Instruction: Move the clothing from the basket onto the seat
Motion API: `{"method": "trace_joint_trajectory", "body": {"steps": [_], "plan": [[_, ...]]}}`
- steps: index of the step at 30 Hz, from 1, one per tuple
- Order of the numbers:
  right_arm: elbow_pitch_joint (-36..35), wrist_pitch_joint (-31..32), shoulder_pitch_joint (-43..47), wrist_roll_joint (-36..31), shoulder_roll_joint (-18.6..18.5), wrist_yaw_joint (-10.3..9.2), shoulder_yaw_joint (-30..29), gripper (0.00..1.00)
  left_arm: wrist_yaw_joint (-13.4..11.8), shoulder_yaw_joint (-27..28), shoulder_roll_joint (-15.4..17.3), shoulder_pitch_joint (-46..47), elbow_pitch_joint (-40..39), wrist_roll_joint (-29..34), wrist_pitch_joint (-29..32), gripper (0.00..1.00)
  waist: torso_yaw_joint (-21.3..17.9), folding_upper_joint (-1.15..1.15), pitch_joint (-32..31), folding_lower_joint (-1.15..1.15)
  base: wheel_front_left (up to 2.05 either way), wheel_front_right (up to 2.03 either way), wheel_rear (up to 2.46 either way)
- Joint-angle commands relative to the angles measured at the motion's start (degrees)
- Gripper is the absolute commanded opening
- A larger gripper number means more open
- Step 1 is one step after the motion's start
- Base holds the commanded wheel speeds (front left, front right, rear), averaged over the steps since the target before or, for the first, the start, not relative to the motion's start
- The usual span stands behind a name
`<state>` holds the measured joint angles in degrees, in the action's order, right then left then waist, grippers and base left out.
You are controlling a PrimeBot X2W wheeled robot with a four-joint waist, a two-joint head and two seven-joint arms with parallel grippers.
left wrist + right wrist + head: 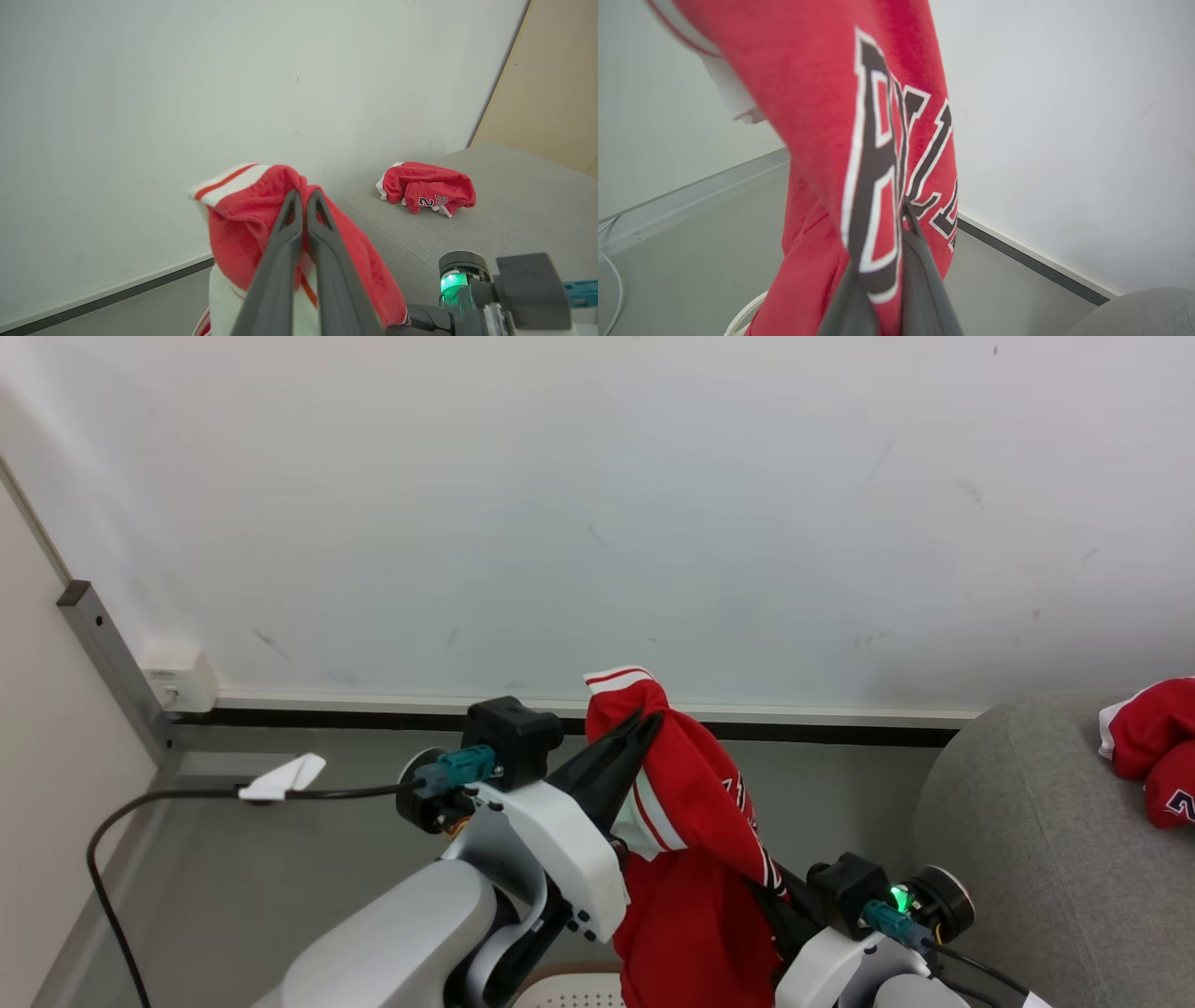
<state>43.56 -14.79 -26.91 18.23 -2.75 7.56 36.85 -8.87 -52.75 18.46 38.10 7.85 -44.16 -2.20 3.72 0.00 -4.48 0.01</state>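
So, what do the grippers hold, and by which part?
Both hold the red jersey: left gripper near its striped trim, right gripper at the lettering.

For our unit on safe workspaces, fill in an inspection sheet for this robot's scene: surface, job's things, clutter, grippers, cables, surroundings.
Surface: grey seat, one red garment lying crumpled on it.
Job's things: red jersey lifted in the air, hanging above the basket, whose rim shows below.
Clutter: nothing seen.
Grippers: left gripper shut on the jersey's striped upper end; right gripper shut on its lettered part.
Cables: black cable running from the left wrist down toward the floor.
Surroundings: white wall, socket box near its base.
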Motion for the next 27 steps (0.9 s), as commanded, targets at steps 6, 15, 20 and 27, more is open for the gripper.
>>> {"method": "trace_joint_trajectory", "body": {"steps": [6, 15, 20, 27], "plan": [[-0.74, -0.46, -0.06, -0.31, -0.1, -0.15, -1.44, 0.0, -0.47, -0.34, 0.28, -0.9, 0.37, 0.37, -0.86, 1.0, -0.3, 0.0, -0.36, -0.01, 0.0, 0.0, 0.0], [-1.52, -0.41, 0.49, -1.09, -0.11, -0.15, -3.03, 0.0, -0.87, -0.58, 0.48, -1.24, 0.29, 0.01, -0.36, 1.0, -0.79, 0.0, -0.41, -0.01, 0.0, 0.0, 0.0], [-1.34, -0.41, 0.08, -1.88, -0.11, -0.15, -4.29, 0.0, -1.02, -0.61, 0.64, -1.51, 0.12, -0.17, -0.68, 1.0, -1.25, 0.0, -0.28, -0.01, 0.0, 0.0, 0.0], [-2.31, -0.4, -0.82, -3.17, -0.11, -0.15, -7.83, 0.0, -1.46, -0.35, 1.15, -2.14, -0.14, -0.47, -1.08, 1.0, -2.98, 0.0, -0.09, -0.01, 0.0, 0.0, 0.0]]}}
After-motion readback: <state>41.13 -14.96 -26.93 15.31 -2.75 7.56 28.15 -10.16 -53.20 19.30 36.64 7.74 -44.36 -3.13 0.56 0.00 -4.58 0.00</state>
